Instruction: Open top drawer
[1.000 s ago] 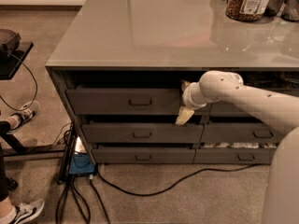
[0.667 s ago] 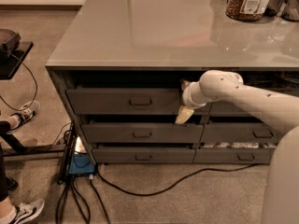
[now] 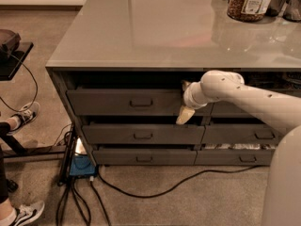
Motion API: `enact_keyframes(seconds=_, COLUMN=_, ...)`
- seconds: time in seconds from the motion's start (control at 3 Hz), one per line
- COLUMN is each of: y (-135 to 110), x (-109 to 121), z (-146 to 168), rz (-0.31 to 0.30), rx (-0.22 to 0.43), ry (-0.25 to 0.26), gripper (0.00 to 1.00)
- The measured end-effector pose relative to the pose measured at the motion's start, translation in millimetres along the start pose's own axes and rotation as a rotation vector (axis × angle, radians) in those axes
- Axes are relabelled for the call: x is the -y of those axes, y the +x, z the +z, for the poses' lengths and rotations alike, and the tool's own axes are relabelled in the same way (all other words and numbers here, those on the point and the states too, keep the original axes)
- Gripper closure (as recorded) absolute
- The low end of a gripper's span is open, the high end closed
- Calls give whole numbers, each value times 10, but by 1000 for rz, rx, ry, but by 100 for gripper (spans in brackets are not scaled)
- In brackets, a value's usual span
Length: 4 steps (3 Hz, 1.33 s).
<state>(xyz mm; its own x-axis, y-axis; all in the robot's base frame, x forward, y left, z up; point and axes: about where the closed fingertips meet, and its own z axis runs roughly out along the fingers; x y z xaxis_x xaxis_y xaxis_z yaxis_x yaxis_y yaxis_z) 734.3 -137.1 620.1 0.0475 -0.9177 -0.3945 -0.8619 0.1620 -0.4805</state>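
While the arm is reaching in from the right of the frame, the gripper (image 3: 185,115) is hanging at the right end of the top drawer (image 3: 103,102), mid-frame, just under the worktop (image 3: 141,27). The drawer's long axis is running left-right, and its bar handle (image 3: 141,102) is lying to the gripper's left, near but apart. I am judging the front slightly out already (dark gap above). The gripper is open.

The tool (image 3: 185,111) sits at the top drawer's (image 3: 103,102) right end, apparently touching it.
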Motion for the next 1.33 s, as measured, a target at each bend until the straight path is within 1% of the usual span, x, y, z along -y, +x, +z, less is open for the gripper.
enact_keyframes(seconds=0.33, y=-12, x=25, z=20, rz=3, rx=5, ry=3, gripper=19)
enact_keyframes(seconds=1.0, y=-67, x=116, z=13, rz=0, rx=11, ry=5, gripper=66)
enact_keyframes(seconds=1.33, y=-94, x=164, z=-44, rz=0, rx=11, ry=5, gripper=89)
